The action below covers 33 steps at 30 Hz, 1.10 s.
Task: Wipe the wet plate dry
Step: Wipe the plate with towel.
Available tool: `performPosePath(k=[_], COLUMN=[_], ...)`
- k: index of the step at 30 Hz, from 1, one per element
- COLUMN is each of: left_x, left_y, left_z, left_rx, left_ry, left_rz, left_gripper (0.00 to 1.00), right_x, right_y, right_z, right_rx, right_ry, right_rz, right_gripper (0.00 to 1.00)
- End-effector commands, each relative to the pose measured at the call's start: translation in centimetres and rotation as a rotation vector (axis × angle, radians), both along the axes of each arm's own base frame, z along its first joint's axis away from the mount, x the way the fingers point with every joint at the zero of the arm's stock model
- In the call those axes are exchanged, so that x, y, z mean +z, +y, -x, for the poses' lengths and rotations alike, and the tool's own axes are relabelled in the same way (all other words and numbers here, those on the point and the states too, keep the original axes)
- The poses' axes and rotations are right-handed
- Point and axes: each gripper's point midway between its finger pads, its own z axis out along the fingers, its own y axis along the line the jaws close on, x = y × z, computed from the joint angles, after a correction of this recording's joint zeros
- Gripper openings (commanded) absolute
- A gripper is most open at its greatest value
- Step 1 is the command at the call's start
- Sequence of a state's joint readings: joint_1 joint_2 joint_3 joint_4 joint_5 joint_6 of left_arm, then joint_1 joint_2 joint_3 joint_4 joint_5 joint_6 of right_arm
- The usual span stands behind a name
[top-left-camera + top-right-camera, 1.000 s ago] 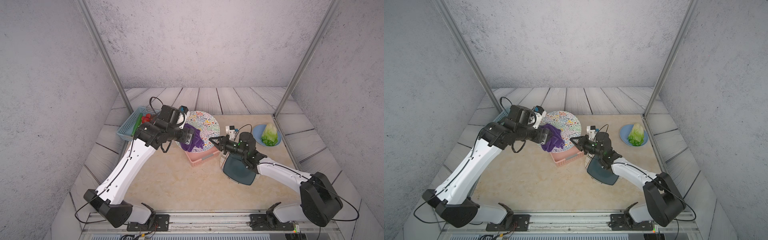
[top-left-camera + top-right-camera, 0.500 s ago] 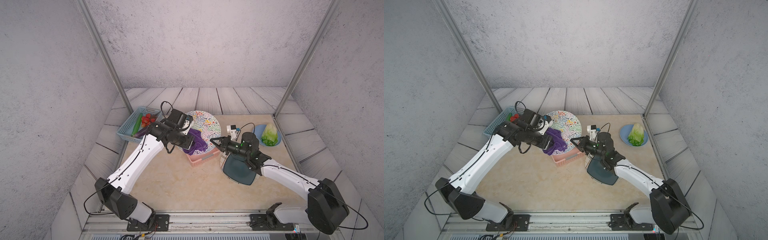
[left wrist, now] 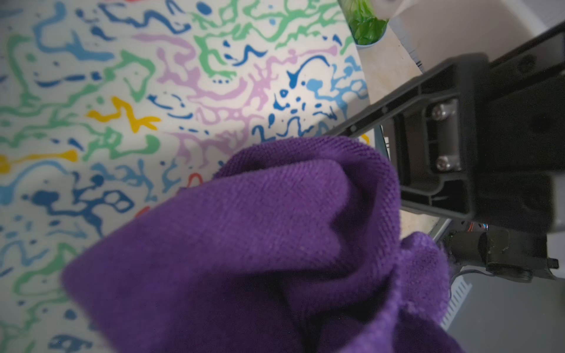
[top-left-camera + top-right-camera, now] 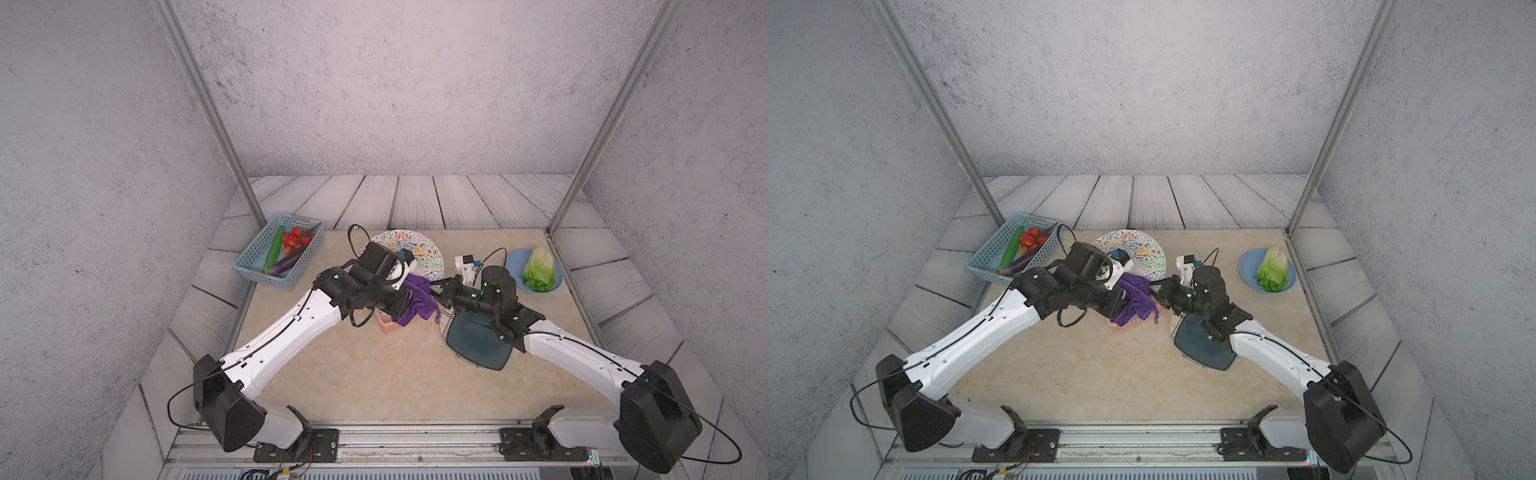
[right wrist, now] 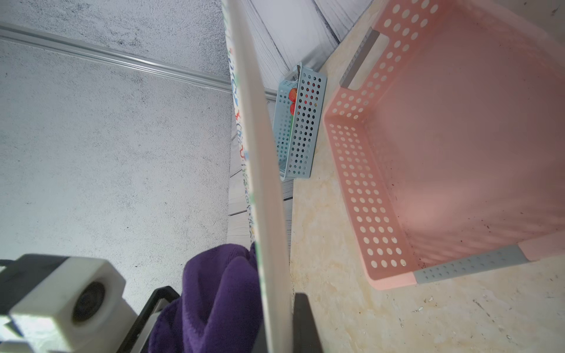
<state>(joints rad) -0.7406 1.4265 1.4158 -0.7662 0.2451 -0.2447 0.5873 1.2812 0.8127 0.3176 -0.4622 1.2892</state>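
Note:
The plate (image 4: pixel 417 249) (image 4: pixel 1138 249) is white with coloured squiggles and stands tilted on edge over the pink basket. My right gripper (image 4: pixel 435 289) (image 4: pixel 1155 291) is shut on its rim, and in the right wrist view the rim (image 5: pixel 260 183) runs between the dark fingers (image 5: pixel 302 321). My left gripper (image 4: pixel 409 305) (image 4: pixel 1125 301) is shut on a bunched purple cloth (image 4: pixel 417 303) (image 4: pixel 1136 301). The cloth (image 3: pixel 260 244) lies against the plate's patterned face (image 3: pixel 122 91) and hides the left fingers.
A pink basket (image 4: pixel 384 326) (image 5: pixel 458 152) sits under the plate. A blue basket of vegetables (image 4: pixel 278 251) stands at the back left. A blue dish with lettuce (image 4: pixel 538 274) is at the right. A dark plate on a wire rack (image 4: pixel 478 343) lies below the right wrist.
My left jaws have closed on the purple cloth. The left arm has moved right and lower along the plate, towards the right gripper. The right arm keeps its hold on the plate.

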Motion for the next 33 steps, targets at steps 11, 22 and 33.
performPosePath(k=[11,22,33], left_x=[2.1,2.5,-7.1], left_y=[11.2,1.1,6.1], left_z=[-6.6,-2.5,2.4], left_rx=[0.394,-0.039,0.101], left_ry=[-0.013,0.02,0.176], left_rz=[-0.132,-0.017,-0.03], left_gripper=[0.0,0.0,0.0], right_x=[12.3,12.5,16.2], right_y=[0.8,2.7,-1.2], right_z=[7.8,8.6,5.3], right_rx=[0.262,0.292,0.117], right_ry=[-0.452,-0.506,-0.516], right_rz=[-0.111,-0.112,-0.177], right_gripper=[0.0,0.0,0.0])
